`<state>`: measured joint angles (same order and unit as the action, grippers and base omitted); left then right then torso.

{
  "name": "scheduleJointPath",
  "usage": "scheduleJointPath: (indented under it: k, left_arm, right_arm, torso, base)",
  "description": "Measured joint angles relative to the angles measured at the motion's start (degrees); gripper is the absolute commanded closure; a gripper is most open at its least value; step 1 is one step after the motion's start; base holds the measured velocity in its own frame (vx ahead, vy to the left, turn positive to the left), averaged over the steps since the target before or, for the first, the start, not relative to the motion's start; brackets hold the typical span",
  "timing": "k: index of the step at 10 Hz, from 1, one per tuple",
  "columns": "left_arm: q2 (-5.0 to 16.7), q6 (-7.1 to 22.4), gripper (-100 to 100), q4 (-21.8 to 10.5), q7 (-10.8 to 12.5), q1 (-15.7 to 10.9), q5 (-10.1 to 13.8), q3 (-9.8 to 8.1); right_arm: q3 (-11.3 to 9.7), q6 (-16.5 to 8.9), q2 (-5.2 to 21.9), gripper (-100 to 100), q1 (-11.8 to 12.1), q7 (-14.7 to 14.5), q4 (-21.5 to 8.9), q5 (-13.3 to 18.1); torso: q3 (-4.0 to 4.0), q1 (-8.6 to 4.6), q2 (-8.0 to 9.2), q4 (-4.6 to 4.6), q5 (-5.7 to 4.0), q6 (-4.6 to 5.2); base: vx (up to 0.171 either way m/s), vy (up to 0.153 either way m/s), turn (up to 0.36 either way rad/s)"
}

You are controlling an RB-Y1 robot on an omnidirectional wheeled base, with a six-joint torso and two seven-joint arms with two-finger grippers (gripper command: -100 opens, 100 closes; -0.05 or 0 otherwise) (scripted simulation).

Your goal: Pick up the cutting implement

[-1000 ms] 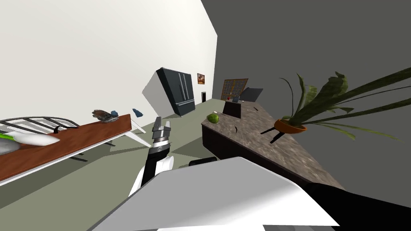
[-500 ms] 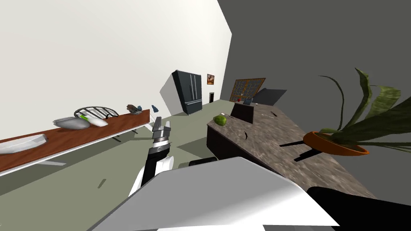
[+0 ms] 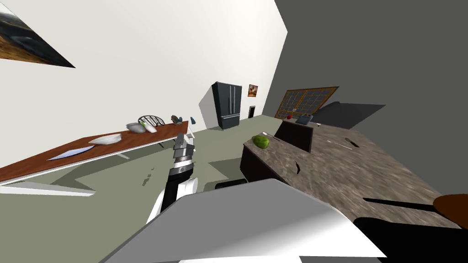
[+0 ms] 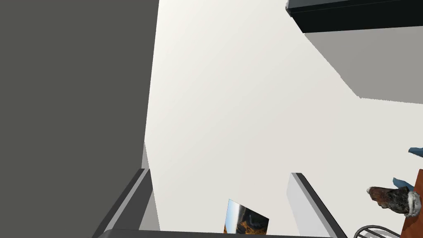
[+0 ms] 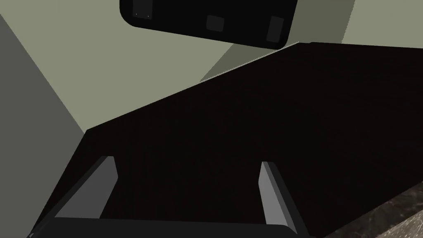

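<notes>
Nearest, the right gripper (image 5: 188,163) is spread wide and empty, facing the counter's dark front (image 5: 248,124). The left gripper (image 3: 182,139) is raised, blades apart too. Farther off, on the mottled, stone-patterned counter top (image 3: 329,173), lies a thin sliver, likely the knife (image 3: 343,144). It looks light, stiff and slippery, lying flat. Best taken by its dark handle end.

1. Two desks: a brown-topped desk (image 3: 137,142) at ten o'clock from the robot and a stone-topped desk (image 3: 347,178) at two o'clock.
2. Two pictures on the white wall: a small picture (image 3: 252,90) and a large picture (image 3: 27,43).
3. One dark fridge (image 3: 228,106) at twelve o'clock.
4. One green round thing (image 3: 261,141) and one dark box (image 3: 296,135), both on the stone-topped desk.
5. Two claws, the left claw (image 3: 182,137) and the right claw (image 5: 188,161), each with two fingers spread apart.
</notes>
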<state>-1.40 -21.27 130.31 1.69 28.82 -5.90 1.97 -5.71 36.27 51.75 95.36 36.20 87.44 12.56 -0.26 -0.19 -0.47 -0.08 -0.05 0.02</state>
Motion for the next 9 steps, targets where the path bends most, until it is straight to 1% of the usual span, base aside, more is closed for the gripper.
scheduleJointPath:
  k: [1, 2, 3, 4, 6, 8, 9]
  left_arm:
    - [0.00, 0.00, 0, 0.00, 0.00, 0.00, 0.00, 0.00]
    - [0.00, 0.00, 0, 0.00, 0.00, 0.00, 0.00, 0.00]
    - [0.00, 0.00, 0, 0.00, 0.00, 0.00, 0.00, 0.00]
    - [0.00, 0.00, 0, 0.00, 0.00, 0.00, 0.00, 0.00]
    - [0.01, 0.00, 0, 0.00, 0.00, 0.01, 0.00, -0.01]
    - [0.00, 0.00, 0, 0.00, 0.00, 0.00, 0.00, -0.01]
    - [0.01, 0.00, 0, 0.00, 0.00, 0.01, 0.00, -0.01]
  right_arm:
    - [-0.15, -0.08, 1.09, -100, 0.63, 0.15, -1.57, -0.32]
    - [0.14, 0.18, 2.20, -100, 2.47, -0.06, -3.25, -0.86]
    - [0.05, 0.02, 2.83, -100, 2.82, -0.07, -3.99, -1.08]
    - [-0.24, -0.77, 3.70, -100, 3.07, 0.02, -4.72, -1.37]
    - [-0.36, -1.66, 6.09, -100, 4.08, -0.18, -7.58, -2.55]
    - [-0.44, -1.86, 7.13, -100, 4.52, -0.61, -9.38, -3.26]
    - [-0.74, -2.16, 7.69, -100, 4.22, -1.04, -10.74, -3.71]
  torso:
    - [0.00, 0.00, 0.00, 0.00, 0.00, -0.02]
    - [-0.04, -0.05, -0.07, -0.02, 0.01, 0.00]
    - [-0.03, -0.01, -0.06, -0.01, -0.01, 0.00]
    - [-0.06, -0.02, -0.10, -0.02, -0.01, -0.02]
    - [-0.16, -0.08, -0.28, -0.06, -0.02, 0.01]
    - [-0.06, -0.02, -0.10, -0.02, 0.00, 0.00]
    - [-0.08, -0.08, -0.14, -0.02, -0.02, 0.02]
  base:
    - [0.092, -0.046, 0.395]
    - [0.077, -0.035, 0.360]
    - [0.085, -0.036, 0.448]
    - [0.110, -0.057, 0.494]
    - [0.110, -0.056, 0.361]
    - [0.066, -0.067, 0.426]
    - [0.108, -0.096, 0.427]
